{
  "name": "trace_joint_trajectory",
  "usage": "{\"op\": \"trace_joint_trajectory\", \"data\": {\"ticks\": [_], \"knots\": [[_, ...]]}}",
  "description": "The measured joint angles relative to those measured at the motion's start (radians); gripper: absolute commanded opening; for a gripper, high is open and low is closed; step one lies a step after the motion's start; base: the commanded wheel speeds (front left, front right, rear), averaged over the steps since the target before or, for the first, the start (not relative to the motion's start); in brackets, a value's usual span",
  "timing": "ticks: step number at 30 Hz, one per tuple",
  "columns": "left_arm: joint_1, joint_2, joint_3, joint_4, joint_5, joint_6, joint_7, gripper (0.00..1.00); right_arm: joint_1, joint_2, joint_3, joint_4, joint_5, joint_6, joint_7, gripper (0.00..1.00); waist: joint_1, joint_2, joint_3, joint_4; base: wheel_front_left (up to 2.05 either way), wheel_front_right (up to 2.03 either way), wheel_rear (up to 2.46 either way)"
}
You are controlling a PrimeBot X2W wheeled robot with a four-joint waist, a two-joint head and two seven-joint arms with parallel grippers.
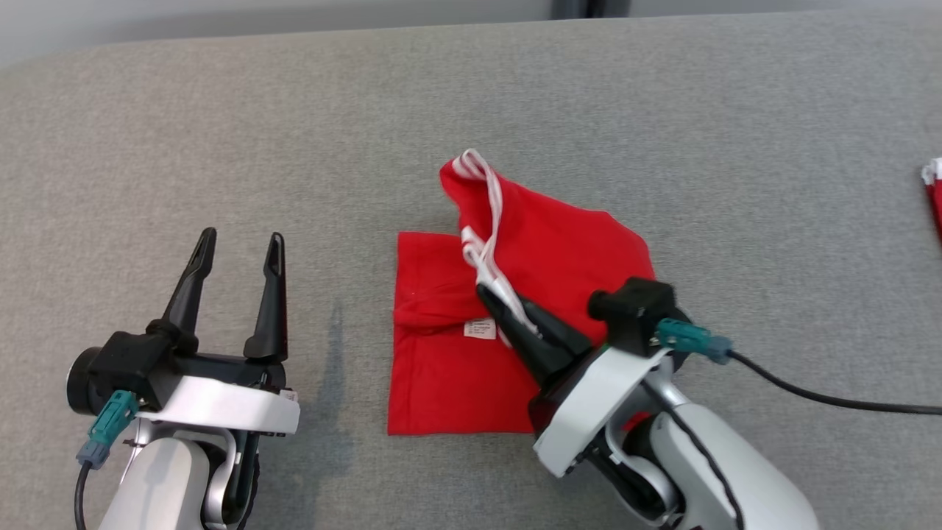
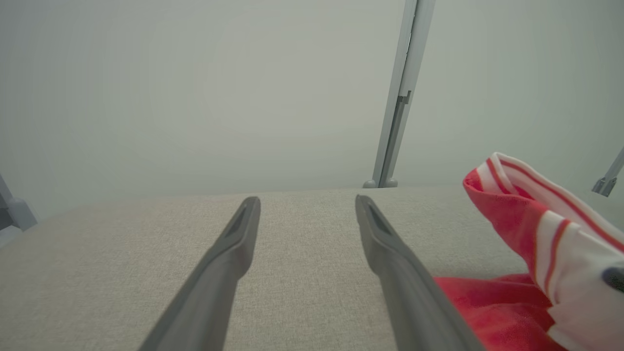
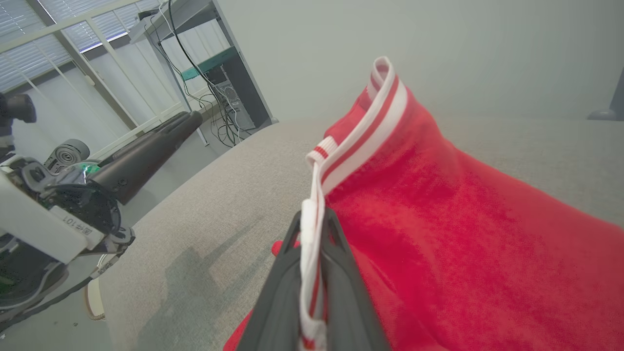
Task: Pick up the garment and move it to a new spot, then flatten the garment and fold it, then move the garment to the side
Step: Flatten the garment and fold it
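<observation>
A red knit garment (image 1: 567, 250) with a white-and-red striped ribbed trim (image 1: 491, 199) lies near the middle of a grey woven fabric surface (image 1: 221, 110). Its lower left part is spread flat as a rough rectangle. The upper right part is pulled up into a peak, and the trim runs down from that peak toward the robot. A small white sewn-in label (image 1: 480, 329) shows on the flat part, just beside the right gripper (image 1: 491, 297).

The right gripper's two long dark fingers are clenched on the striped trim. In the right wrist view the band passes straight between them and the red cloth slopes away to the right (the pinched strip looks doubled over, though that is hard to tell). A black cable (image 1: 809, 394) leads off to the right from a teal connector (image 1: 684, 337) on that wrist.

The left gripper (image 1: 243, 239) sits well apart from the garment, to its left. Its fingers are spread wide with nothing between them, pointing away from the robot and well above the grey surface. In the left wrist view the raised trim shows at the right edge.

A second red-and-white striped piece of cloth (image 1: 933, 191) lies at the far right edge of the surface.
</observation>
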Motion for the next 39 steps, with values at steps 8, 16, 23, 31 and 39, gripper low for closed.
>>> {"op": "trace_joint_trajectory", "data": {"ticks": [8,16,23,31,39], "knots": [[-0.017,-0.025,0.0,0.012,0.009,-0.017,0.0,1.0,-0.055,0.01,0.125,0.155,0.109,0.0,-0.066,0.0,0.0,0.0,0.019,0.044,0.0,0.0,0.0],[-0.021,-0.038,0.012,0.023,0.023,-0.028,0.0,1.0,-0.115,0.01,0.183,0.209,0.182,0.0,-0.158,1.0,0.0,-0.0001,0.022,0.046,0.0,0.0,0.0],[-0.014,-0.04,0.033,0.026,0.043,-0.032,0.0,1.0,-0.129,0.012,0.069,0.148,0.114,0.0,-0.266,1.0,0.0,-0.0001,0.004,0.026,0.0,0.0,0.0],[0.02,-0.036,0.058,0.017,0.062,-0.016,0.0,1.0,0.008,-0.053,-0.27,0.032,-0.067,0.0,-0.285,1.0,0.0,0.0,-0.034,-0.004,0.0,0.0,0.0],[0.086,-0.015,0.08,0.018,0.069,0.015,0.003,1.0,0.214,-0.109,-0.498,-0.025,-0.159,0.0,-0.216,1.0,0.0,0.0,-0.109,-0.031,0.0,0.0,0.0]]}}
